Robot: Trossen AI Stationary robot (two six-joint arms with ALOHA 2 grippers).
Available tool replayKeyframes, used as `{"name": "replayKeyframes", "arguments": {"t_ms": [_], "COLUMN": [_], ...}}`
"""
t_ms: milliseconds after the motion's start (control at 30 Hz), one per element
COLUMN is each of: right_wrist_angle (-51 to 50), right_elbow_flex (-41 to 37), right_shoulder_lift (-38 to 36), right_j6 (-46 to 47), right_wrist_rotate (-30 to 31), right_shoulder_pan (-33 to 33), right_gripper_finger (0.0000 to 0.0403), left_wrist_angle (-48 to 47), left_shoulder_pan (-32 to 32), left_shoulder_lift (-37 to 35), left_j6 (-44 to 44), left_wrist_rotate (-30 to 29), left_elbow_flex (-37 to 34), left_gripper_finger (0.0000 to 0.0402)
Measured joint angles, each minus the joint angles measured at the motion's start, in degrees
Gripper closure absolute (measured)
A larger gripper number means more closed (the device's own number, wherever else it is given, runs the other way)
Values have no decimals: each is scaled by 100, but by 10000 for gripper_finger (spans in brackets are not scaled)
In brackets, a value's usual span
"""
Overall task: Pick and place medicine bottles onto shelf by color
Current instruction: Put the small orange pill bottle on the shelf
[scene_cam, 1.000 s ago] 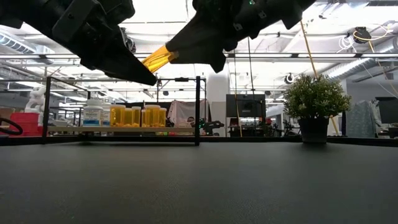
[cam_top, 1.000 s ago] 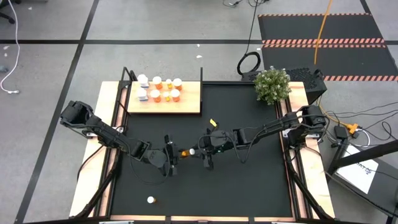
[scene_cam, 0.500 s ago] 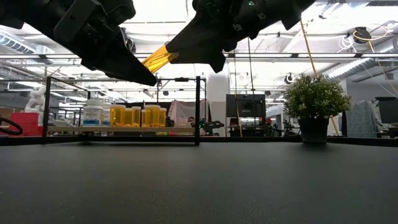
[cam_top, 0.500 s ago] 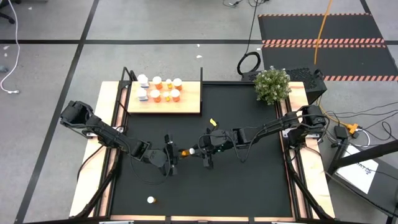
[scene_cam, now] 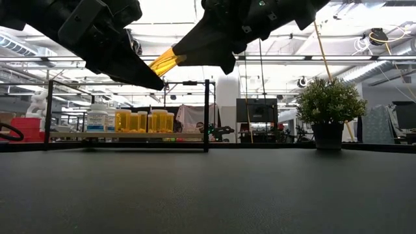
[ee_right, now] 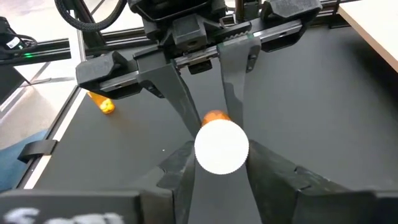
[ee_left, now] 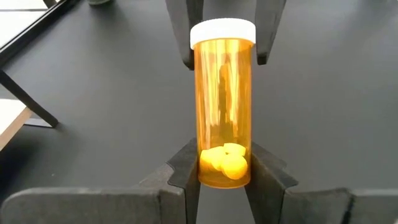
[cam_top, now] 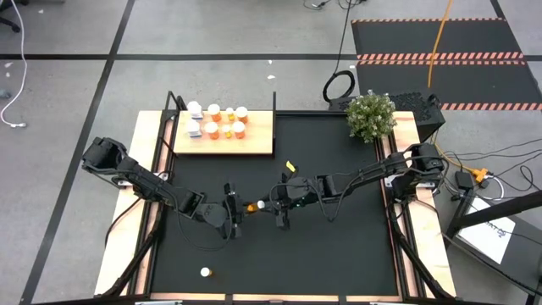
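Both tools, left tool (ee_left: 224, 171) & right tool (ee_right: 217, 163), clench one orange bottle (ee_left: 224, 112); wrist views show pills, cap.

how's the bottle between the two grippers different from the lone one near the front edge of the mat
The held bottle has an orange body, lies sideways above the mat, gripped by the left gripper at its base and the right gripper at its cap. The lone bottle is orange too and rests ungripped. Both have white tops.

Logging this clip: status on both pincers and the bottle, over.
Left pincer and right pincer both shut on one orange bottle, mid-air above the mat. Handover in progress. Shelf holds other bottles; nothing in the way.
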Motion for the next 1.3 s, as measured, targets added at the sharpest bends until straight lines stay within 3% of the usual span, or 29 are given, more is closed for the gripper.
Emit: {"name": "replayKeyframes", "arguments": {"t_ms": [200, 433, 533, 667, 900, 1067, 1300], "right_wrist_angle": [4, 177, 179, 175, 130, 27, -33], "right_elbow_flex": [0, 0, 0, 0, 4, 7, 7], "right_shoulder_lift": [0, 0, 0, 0, 0, -5, -5], "right_j6": [-39, -30, -22, -22, -17, 22, 42], "right_wrist_rotate": [14, 50, 52, 26, -134, -140, -388], "right_shoulder_pan": [0, -7, -9, -9, -7, -7, -92], "right_gripper_finger": [280, 212, 203, 221, 288, 293, 282], "left_wrist_angle": [0, 17, 15, 13, 9, 22, -35], "left_shoulder_pan": [-2, -7, -9, -7, -7, -7, -7], "left_shoulder_lift": [0, 0, 0, 0, 2, 4, 4], "left_j6": [0, 1, 0, -3, -7, -9, -160], "left_wrist_rotate": [0, 32, 46, 42, 37, 37, 22], "left_elbow_flex": [0, 0, 0, 0, 0, 0, 0], "left_gripper_finger": [299, 299, 299, 299, 299, 296, 222]}}
